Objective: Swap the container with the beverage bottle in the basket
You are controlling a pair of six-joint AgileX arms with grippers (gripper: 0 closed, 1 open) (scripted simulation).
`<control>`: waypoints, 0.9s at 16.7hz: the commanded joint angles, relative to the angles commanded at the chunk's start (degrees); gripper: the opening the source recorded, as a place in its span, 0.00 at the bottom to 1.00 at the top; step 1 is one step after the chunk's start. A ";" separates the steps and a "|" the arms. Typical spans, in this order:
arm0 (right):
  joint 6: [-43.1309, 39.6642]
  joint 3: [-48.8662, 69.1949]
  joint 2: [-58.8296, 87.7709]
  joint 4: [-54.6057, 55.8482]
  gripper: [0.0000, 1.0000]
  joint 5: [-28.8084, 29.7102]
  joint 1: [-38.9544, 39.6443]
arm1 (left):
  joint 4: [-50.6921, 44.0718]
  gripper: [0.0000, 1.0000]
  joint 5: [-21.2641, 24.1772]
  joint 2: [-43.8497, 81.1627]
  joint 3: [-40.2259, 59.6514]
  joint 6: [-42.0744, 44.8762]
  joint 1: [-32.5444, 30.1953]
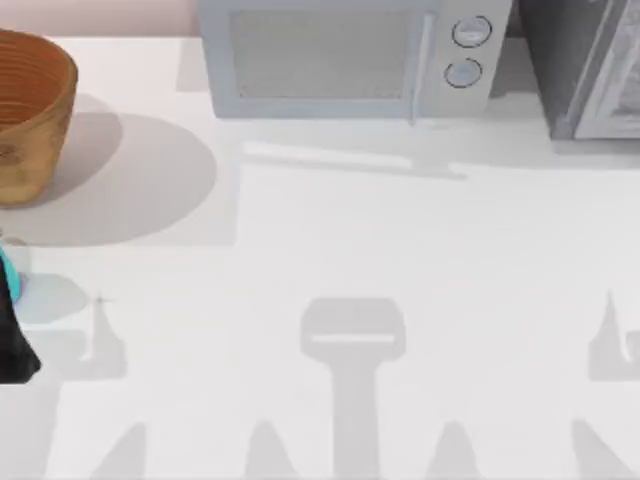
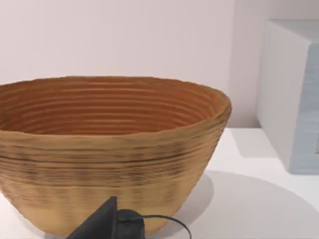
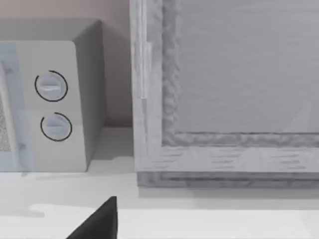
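Observation:
The basket (image 1: 28, 110) stands at the table's far left corner, large, round, woven and orange-brown; close up, the basket (image 2: 109, 149) has ribbed walls, and its floor is hidden behind the near rim. A black part of my left arm (image 1: 12, 350) shows at the left edge of the top view, in front of the basket, with a teal sliver (image 1: 5, 275) just above it that is cut off by the edge. I cannot tell what that sliver is. The container is out of view. A dark part of my right arm (image 3: 99, 224) faces the back right of the table.
A grey microwave (image 1: 350, 55) with two round knobs stands at the back centre. A tall grey cabinet (image 1: 590, 65) stands at the back right, close in front of the right wrist camera. The white table (image 1: 380, 250) stretches between them and the front edge.

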 joint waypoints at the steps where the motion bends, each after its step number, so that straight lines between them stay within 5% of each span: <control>1: 0.00 0.00 0.00 0.00 1.00 0.00 0.00 | 0.00 1.00 0.00 0.00 0.00 0.00 0.00; 7: 0.00 0.00 0.00 0.00 1.00 0.00 0.00 | -4.47 1.00 1.26 7.80 7.95 0.89 1.13; 15: 0.00 0.00 0.00 0.00 1.00 0.00 0.00 | -24.92 1.00 7.11 43.84 41.25 4.76 5.08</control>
